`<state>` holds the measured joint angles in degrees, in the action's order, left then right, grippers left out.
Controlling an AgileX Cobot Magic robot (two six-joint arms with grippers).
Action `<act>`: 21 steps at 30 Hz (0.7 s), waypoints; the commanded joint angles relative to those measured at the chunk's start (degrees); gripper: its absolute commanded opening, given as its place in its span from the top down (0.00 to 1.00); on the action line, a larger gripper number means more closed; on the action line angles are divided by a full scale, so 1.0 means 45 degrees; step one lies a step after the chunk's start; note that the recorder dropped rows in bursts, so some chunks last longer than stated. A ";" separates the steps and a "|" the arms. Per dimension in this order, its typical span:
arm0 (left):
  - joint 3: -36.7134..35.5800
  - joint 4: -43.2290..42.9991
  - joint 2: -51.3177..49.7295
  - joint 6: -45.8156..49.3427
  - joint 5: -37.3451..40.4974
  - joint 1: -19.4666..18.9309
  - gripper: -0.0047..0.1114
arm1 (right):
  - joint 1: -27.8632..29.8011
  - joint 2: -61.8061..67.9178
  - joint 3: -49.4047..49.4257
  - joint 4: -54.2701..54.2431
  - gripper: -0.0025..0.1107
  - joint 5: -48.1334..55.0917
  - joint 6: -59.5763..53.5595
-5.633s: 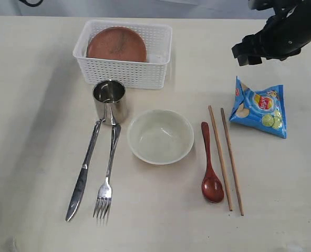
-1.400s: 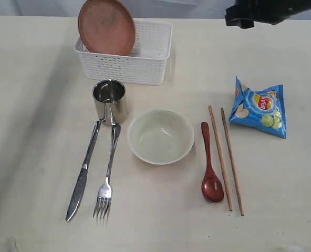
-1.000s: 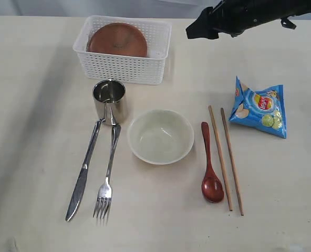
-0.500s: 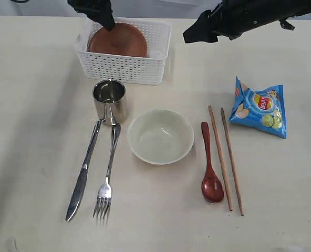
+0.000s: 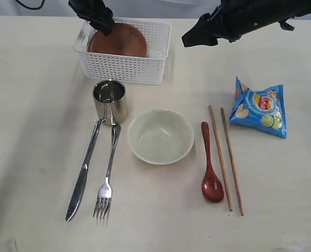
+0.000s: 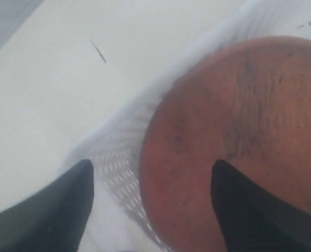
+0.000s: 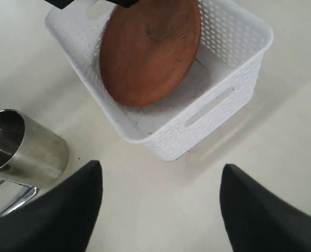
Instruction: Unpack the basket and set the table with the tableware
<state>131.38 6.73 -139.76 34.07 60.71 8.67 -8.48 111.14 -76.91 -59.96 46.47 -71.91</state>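
Locate the plate (image 5: 120,41) inside the basket (image 5: 126,71), the one piece of tableware not yet on the table (image 5: 29,115). Treat it as tilted, one edge raised toward the left wall, offering a lip to pinch. Read the left gripper (image 5: 106,26) as spread wide and empty, poised over that raised edge, one finger above the plate and the other out over the basket wall; cannot confirm contact. Read the right gripper (image 5: 199,38) as equally wide and empty, hanging just beside the basket's right end, probably placed to steady it. Expect little clearance on the left side, more bare floor on the right. Lift clear of the rim before travelling. Avoid the cup (image 5: 110,100) just in front of the basket, with knife (image 5: 83,176) and fork (image 5: 107,184) beyond it. Count bowl (image 5: 160,136), spoon (image 5: 210,173) and chopsticks (image 5: 226,163) as set; ignore the chip bag (image 5: 260,107). Use the open table left of the knife for set-down.
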 commanded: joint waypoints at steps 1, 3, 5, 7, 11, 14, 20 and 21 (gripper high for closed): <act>0.0018 0.0093 -0.0349 -0.0121 -0.0172 -0.0021 0.44 | 0.0074 -0.0012 -0.0079 0.0099 0.44 0.0070 -0.0151; 0.0018 0.0187 -0.0521 -0.0121 -0.0326 -0.0021 0.44 | 0.0074 -0.0012 -0.0079 0.0099 0.44 0.0070 -0.0151; 0.0018 0.0187 -0.0695 -0.0121 -0.0397 -0.0021 0.44 | 0.0074 -0.0012 -0.0079 0.0099 0.44 0.0070 -0.0151; 0.0018 0.0187 -0.0791 -0.0121 -0.0483 -0.0021 0.44 | 0.0074 -0.0012 -0.0079 0.0099 0.44 0.0070 -0.0151; 0.0018 0.0562 -0.0844 0.0091 -0.0513 -0.0021 0.49 | 0.0074 -0.0012 -0.0079 0.0099 0.44 0.0041 -0.0199; 0.0018 0.1016 -0.0862 0.0237 -0.0513 -0.0021 0.60 | 0.0074 -0.0012 -0.0079 0.0099 0.44 0.0041 -0.0207; 0.0018 0.1041 -0.0770 0.0069 -0.0513 -0.0021 0.96 | 0.0074 -0.0012 -0.0079 0.0099 0.48 0.0021 -0.0331; 0.0018 0.1003 -0.0712 0.0035 -0.0513 -0.0032 0.96 | 0.0074 -0.0012 -0.0079 0.0099 0.49 -0.0007 -0.0331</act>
<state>131.72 11.05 -142.79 34.48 56.96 8.31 -8.48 111.14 -76.91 -59.96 46.47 -72.36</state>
